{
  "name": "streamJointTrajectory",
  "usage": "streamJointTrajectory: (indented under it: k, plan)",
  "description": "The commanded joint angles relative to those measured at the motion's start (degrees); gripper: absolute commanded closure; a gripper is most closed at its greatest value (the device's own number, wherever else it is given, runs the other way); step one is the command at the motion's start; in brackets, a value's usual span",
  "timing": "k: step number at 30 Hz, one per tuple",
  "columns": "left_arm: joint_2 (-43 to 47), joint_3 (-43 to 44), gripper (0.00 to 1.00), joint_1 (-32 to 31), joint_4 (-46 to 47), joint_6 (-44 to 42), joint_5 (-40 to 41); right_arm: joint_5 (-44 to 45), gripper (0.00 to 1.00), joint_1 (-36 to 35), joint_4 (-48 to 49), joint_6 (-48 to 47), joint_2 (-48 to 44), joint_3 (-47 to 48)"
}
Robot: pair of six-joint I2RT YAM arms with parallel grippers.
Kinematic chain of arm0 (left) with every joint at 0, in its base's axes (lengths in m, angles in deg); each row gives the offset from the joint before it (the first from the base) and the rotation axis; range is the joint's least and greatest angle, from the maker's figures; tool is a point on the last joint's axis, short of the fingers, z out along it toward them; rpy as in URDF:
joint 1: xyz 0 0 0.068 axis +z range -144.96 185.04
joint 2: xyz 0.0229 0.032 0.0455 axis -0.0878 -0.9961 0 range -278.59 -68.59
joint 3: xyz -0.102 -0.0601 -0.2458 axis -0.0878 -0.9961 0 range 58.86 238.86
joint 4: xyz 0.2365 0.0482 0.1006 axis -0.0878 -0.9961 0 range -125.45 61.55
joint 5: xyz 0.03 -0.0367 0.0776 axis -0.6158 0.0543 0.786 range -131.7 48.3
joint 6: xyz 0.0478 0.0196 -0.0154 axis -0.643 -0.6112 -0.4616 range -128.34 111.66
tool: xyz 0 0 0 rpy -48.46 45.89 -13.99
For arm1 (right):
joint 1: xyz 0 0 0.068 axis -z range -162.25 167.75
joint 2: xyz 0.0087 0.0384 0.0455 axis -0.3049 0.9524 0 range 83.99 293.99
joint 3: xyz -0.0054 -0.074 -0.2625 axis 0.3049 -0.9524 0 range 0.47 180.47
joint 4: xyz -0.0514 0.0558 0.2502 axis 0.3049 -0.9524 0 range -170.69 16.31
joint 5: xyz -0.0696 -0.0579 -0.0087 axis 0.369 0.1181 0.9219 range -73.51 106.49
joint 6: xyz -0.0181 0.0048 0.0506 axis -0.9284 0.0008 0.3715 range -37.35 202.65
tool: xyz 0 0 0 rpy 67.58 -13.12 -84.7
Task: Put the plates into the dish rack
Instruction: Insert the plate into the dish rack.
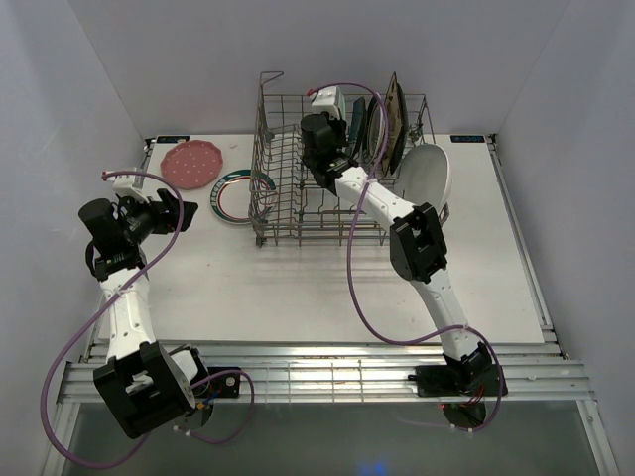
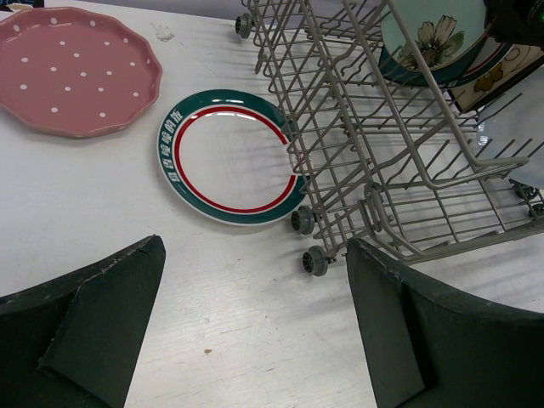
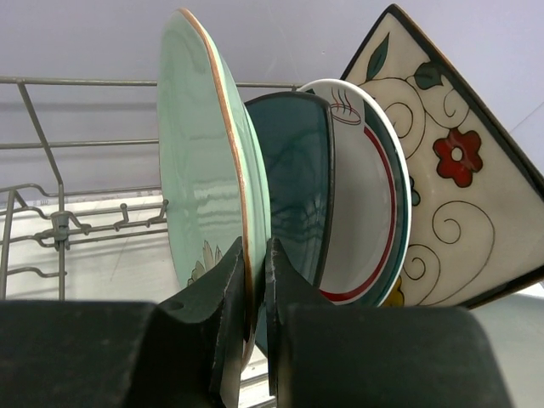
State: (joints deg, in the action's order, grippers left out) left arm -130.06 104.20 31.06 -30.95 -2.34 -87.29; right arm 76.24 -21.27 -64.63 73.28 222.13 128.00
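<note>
The grey wire dish rack [image 1: 298, 213] stands at the back middle of the table. Inside it my right gripper [image 3: 255, 263] is shut on the rim of an upright mint green floral plate [image 3: 200, 144]. Behind that plate stand a teal square plate [image 3: 293, 178], a teal-and-red-rimmed round plate [image 3: 365, 195] and a floral square plate [image 3: 442, 178]. Left of the rack, a pink dotted plate [image 1: 192, 163] and a second teal-and-red-rimmed plate [image 1: 241, 196] lie flat. My left gripper [image 2: 255, 246] hovers open and empty, short of the rimmed plate [image 2: 229, 157].
A white oval plate [image 1: 429, 177] leans at the rack's right side. The rack rests on small wheels [image 2: 314, 259] well away from my left fingers. White walls close in the table on the left, back and right.
</note>
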Motion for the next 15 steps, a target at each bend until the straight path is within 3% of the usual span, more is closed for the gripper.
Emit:
streamJointTrajectory:
  k: [1,15]
  plan:
    - [0.48,-0.25,0.02,-0.18,0.48,-0.02,-1.26,2.57,0.92,-0.44,4.47,0.67,1.51,4.75]
    - [0.3,-0.17,0.02,-0.27,0.48,-0.02,-1.44,2.57,0.9,-0.88,5.18,0.58,2.56,2.38]
